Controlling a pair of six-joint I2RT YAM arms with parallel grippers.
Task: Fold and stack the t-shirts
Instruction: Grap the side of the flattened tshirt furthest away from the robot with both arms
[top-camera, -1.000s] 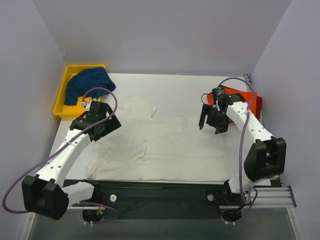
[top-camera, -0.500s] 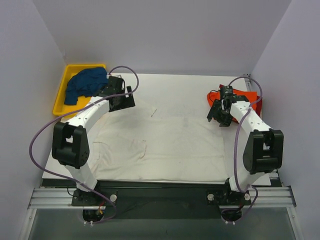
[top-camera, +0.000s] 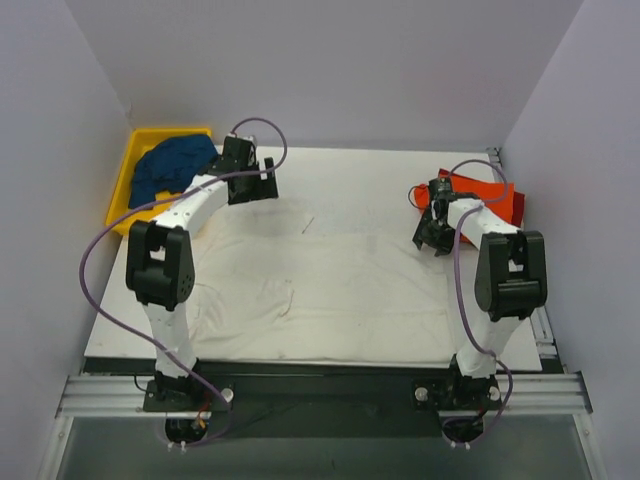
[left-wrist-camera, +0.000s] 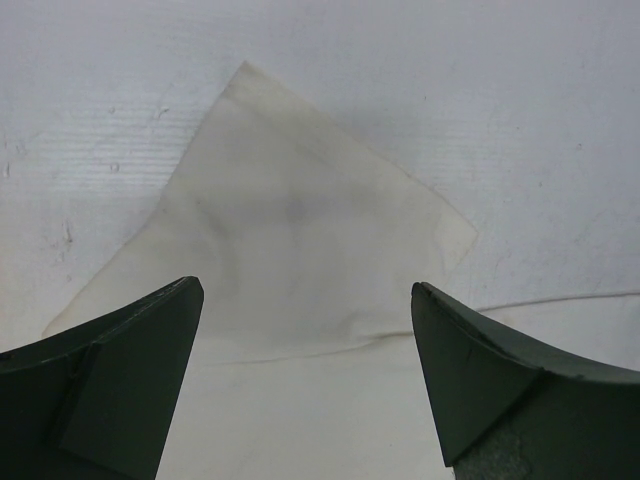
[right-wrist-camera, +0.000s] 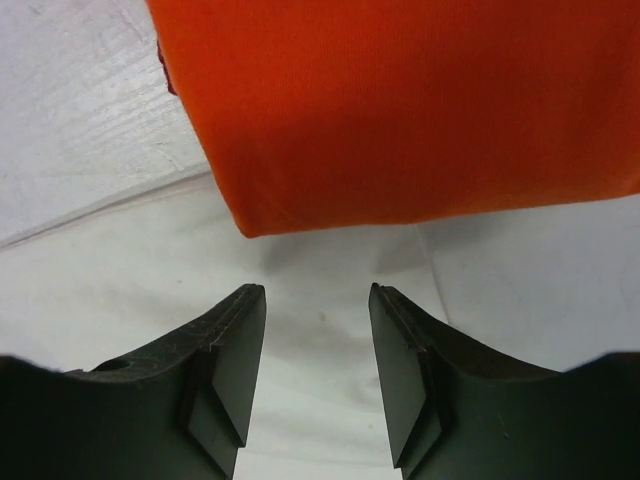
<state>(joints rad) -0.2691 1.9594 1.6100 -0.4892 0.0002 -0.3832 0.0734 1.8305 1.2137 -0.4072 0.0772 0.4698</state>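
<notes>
From above, the large off-white t-shirt (top-camera: 320, 285) lies spread flat across the middle of the table (top-camera: 350, 165), laid open in what looks like readiness for folding. A folded orange-red t-shirt (top-camera: 495, 200) sits at the far right edge, apparently the start of the stack, and a dark blue t-shirt (top-camera: 172, 168) is heaped in the yellow bin (top-camera: 122, 205) at the far left, not yet folded. The left gripper (top-camera: 262, 183) reaches over the shirt's far left sleeve, while the right gripper (top-camera: 432, 238) hangs at the far right of the shirt, just beside the orange-red one. The left wrist camera looks down on that sleeve (left-wrist-camera: 290, 240), a flat angular flap lying on the bare table; the two fingers (left-wrist-camera: 110, 380) stand spread wide on either side of it with nothing between them, probably lined up to pinch the sleeve. The right wrist camera shows its jaws only part open, much narrower than the left pair, and holding nothing; they straddle off-white cloth just short of the orange-red shirt's rounded folded edge, likely aiming at the pale shirt's far right corner.
</notes>
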